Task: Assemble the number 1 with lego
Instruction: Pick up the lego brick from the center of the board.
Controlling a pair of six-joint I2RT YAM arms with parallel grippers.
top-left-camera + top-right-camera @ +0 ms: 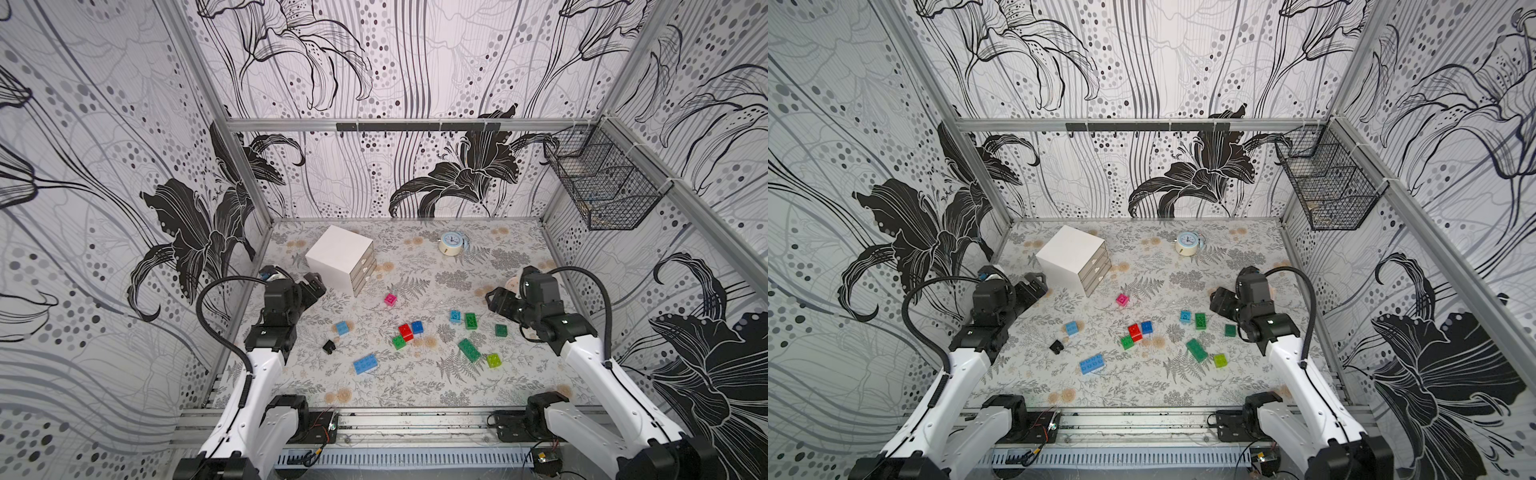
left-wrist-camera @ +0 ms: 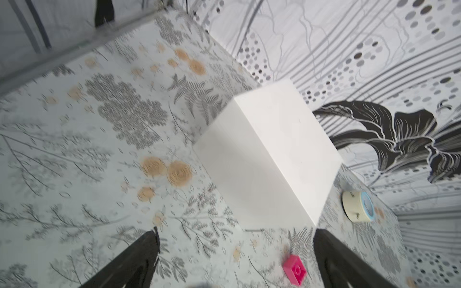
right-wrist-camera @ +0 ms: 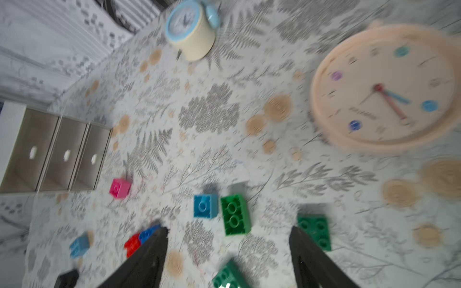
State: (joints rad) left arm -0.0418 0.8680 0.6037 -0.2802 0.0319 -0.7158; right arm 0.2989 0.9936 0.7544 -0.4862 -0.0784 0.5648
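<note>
Left tool [image 2: 234,233] and right tool [image 3: 228,229] gape empty; green lego [image 3: 235,214] lies before the right.

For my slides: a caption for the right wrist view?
Open right pincer near a green brick, blue brick beside it, peach clock nearby.

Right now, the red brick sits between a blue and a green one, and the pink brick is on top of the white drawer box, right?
No: the pink brick lies on the table near the white drawer box, not on top; both top views show it. The red brick part holds.
</note>
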